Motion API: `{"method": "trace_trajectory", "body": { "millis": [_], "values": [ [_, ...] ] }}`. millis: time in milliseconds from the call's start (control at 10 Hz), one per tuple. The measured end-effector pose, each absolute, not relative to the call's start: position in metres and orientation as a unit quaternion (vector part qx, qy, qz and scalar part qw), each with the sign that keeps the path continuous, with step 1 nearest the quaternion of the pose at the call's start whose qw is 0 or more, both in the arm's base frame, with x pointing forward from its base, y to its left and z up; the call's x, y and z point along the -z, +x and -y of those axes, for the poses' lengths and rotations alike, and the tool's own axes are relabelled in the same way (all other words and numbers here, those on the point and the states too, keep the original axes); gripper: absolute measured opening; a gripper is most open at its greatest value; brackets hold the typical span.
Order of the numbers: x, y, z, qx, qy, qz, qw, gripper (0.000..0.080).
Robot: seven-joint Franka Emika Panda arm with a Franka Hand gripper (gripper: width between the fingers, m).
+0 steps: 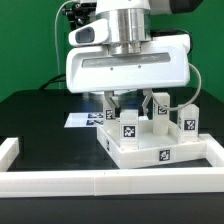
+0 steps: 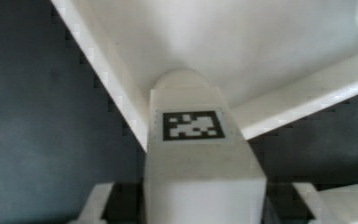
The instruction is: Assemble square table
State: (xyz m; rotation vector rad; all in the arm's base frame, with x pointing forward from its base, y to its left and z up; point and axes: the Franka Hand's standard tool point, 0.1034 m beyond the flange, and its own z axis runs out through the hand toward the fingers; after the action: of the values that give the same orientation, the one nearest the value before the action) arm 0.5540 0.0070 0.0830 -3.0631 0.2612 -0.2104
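Fingers (image 2: pixel 297 203) are closing on a tagged leg (image 2: pixel 197 140) between them, its long axis running straight out past our fingertips. The tabletop (image 1: pixel 160 150) lies directly beyond that far end, so we judge the leg goes straight down into it.

Jaws: visible below the gripper (image 1: pixel 128 100) housing in the exterior view; whether they grip anything, unclear.
Leg (image 2: pixel 201 150): blurred, cut off at the wrist view's edge.
Marker board (image 1: pixel 85 119): mostly hidden.
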Motion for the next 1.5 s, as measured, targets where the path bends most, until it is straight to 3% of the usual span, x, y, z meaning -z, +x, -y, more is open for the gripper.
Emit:
{"method": "trace_trajectory", "body": {
  "millis": [300,1000,1500],
  "values": [
    [-0.0829,0.5539,-0.0068,0.068,-0.991,-0.109,0.032,0.0288],
    [-0.0831,0.5538,-0.0043,0.064,-0.829,-0.550,0.073,0.0292],
    [-0.0829,0.5581,-0.0062,0.044,-0.700,-0.708,0.084,0.0295]
  ]
}}
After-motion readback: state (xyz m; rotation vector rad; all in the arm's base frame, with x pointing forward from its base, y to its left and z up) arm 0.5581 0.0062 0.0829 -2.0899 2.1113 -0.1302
